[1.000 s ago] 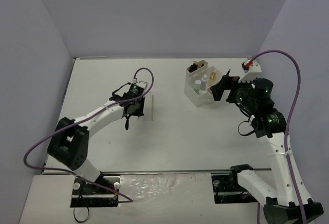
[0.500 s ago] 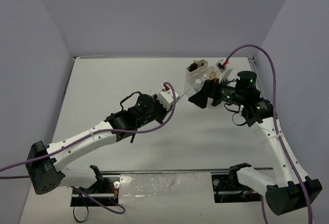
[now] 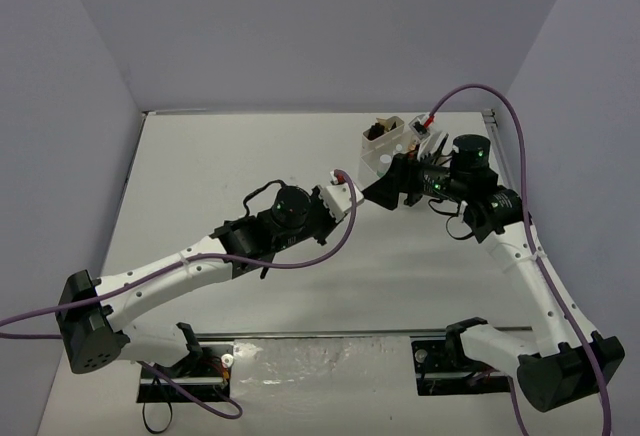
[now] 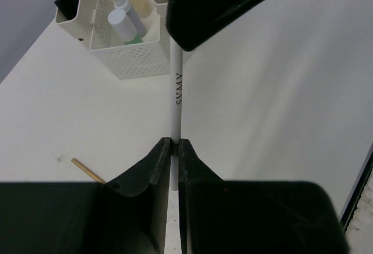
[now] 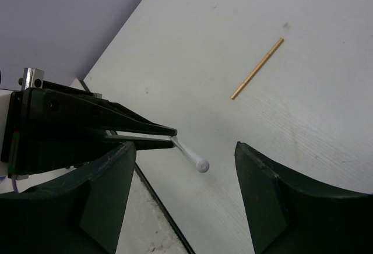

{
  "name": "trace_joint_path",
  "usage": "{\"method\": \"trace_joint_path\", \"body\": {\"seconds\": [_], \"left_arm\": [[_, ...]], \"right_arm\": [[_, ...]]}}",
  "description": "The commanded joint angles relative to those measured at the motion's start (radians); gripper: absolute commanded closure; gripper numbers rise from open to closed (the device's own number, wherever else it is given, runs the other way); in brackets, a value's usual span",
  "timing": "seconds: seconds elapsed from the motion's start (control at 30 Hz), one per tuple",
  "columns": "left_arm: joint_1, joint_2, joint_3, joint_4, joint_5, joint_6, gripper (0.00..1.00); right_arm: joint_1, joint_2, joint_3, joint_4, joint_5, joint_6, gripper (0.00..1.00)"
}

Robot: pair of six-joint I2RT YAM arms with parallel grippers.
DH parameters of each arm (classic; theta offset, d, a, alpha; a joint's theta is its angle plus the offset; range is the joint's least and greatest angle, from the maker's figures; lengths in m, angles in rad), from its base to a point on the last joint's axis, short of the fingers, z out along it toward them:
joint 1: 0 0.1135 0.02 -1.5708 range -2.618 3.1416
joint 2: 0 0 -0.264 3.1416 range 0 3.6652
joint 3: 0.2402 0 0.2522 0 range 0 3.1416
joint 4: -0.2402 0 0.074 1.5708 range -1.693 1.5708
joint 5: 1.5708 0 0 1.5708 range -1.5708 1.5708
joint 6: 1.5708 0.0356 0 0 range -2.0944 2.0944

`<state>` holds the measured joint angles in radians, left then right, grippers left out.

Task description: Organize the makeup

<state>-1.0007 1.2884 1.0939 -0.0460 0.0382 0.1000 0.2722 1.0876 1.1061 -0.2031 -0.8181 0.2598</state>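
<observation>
Left arm [image 3: 190, 261]: stretched high across the bench [image 3: 200, 176], jaws clenched on a white pencil [image 4: 178, 91] held off the surface. Right arm [image 3: 520, 246]: bent inward facing it, jaws released, either side of the pencil's tip.

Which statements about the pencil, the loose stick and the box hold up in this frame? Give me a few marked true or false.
1. The left hand is shut on a white pencil. True.
2. The right hand grips the pencil too. False: its fingers stand apart on either side of the pencil's free end, with a gap showing on both sides.
3. The tan stick stands in the box. False: it lies loose on the table, away from the box.
4. The box holds small bottles. True.
</observation>
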Motion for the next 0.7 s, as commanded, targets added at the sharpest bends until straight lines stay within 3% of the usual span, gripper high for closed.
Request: {"method": "trace_joint_path", "body": {"seconds": [0.0, 0.27, 0.47, 0.53, 0.6, 0.67], "left_arm": [[-0.012, -0.024, 0.082, 0.078, 0.022, 0.028, 1.00], [-0.021, -0.015, 0.086, 0.083, 0.025, 0.032, 1.00], [-0.021, -0.014, 0.084, 0.081, 0.007, 0.032, 1.00], [-0.021, -0.014, 0.083, 0.081, -0.003, 0.030, 1.00], [-0.021, -0.014, 0.081, 0.081, -0.012, 0.023, 0.89], [-0.021, -0.012, 0.080, 0.077, -0.025, 0.009, 0.72]], "right_arm": [[0.008, 0.001, 0.017, 0.080, -0.036, 0.002, 0.40], [0.009, 0.006, 0.002, 0.094, -0.035, 0.001, 0.66], [0.009, -0.004, 0.000, 0.094, -0.027, 0.000, 0.98], [0.009, -0.008, -0.002, 0.093, -0.022, 0.000, 1.00], [0.009, -0.013, -0.001, 0.091, -0.008, -0.002, 1.00], [0.009, -0.015, 0.000, 0.091, 0.014, -0.005, 1.00]]}}
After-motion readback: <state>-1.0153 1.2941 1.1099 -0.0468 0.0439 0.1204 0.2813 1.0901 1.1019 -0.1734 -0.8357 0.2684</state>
